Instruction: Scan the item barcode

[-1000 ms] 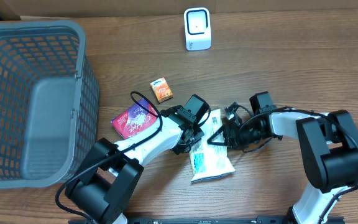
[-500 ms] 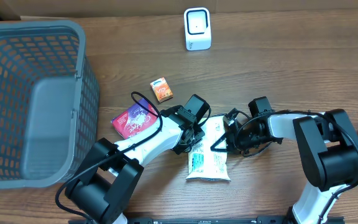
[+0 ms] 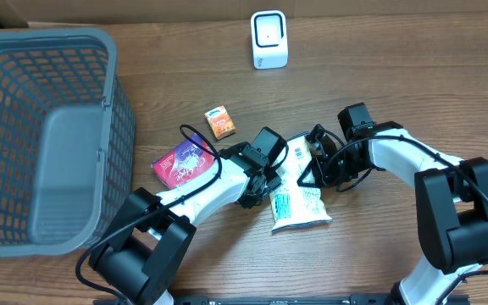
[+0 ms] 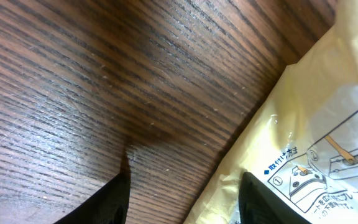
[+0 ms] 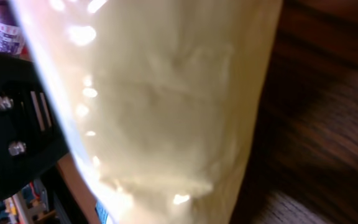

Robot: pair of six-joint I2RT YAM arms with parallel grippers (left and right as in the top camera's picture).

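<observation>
The item is a cream packet [image 3: 299, 203] with green and blue print, lying tilted on the wood table between my two grippers. In the overhead view my right gripper [image 3: 313, 168] sits at the packet's upper right edge. The pale packet [image 5: 166, 106] fills the right wrist view and hides the fingers. My left gripper [image 3: 266, 180] is at the packet's left edge. Its black fingertips [image 4: 114, 200] stand apart over bare wood, with the packet's edge [image 4: 291, 124] by the right finger. The white scanner [image 3: 269, 40] stands at the back of the table. I cannot make out a barcode.
A large grey basket [image 3: 113, 110] takes up the left side. A small orange box [image 3: 219, 121] and a pink packet [image 3: 183, 163] lie left of the grippers. Black cables loop round both wrists.
The right gripper closed on the packet and drew it right and toward the back, turning it. The left gripper's jaws widened and it stayed in place.
</observation>
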